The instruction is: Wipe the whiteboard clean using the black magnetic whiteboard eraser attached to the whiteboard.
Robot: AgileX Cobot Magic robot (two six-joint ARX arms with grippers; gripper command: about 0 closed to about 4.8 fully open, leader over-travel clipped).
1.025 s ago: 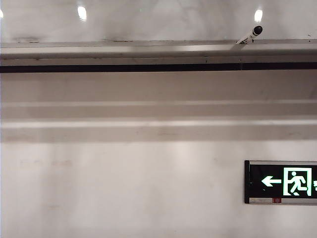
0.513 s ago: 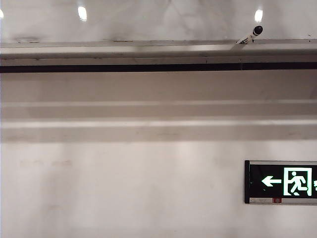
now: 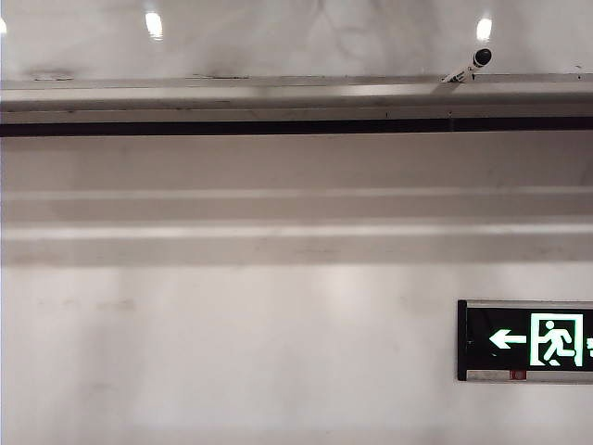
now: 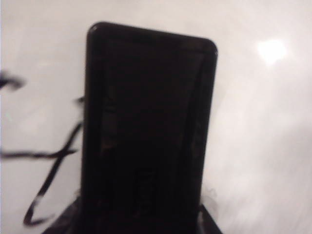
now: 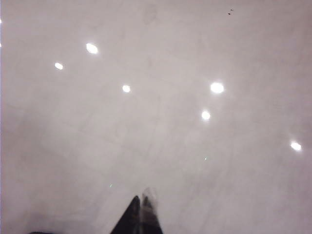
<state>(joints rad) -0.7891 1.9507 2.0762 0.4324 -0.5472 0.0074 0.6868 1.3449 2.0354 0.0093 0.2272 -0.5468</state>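
Note:
The black eraser [image 4: 148, 126] fills most of the left wrist view and lies flat against the glossy whiteboard [image 4: 263, 122]. My left gripper [image 4: 141, 217] straddles the eraser's near end, a dark finger pressed to each long side, shut on it. Black marker strokes [image 4: 53, 161] run across the board beside the eraser. My right gripper [image 5: 142, 212] is shut and empty, its tips together close to a bare stretch of the whiteboard [image 5: 161, 97] that mirrors several round lights. Neither gripper shows in the exterior view, where only a strip of the whiteboard [image 3: 296, 37] is in view.
A long grey metal ledge [image 3: 278, 93] runs under the board in the exterior view. A marker with a black cap [image 3: 468, 65] rests tilted on it at the right. Below is a matte wall with a lit exit sign [image 3: 528, 340].

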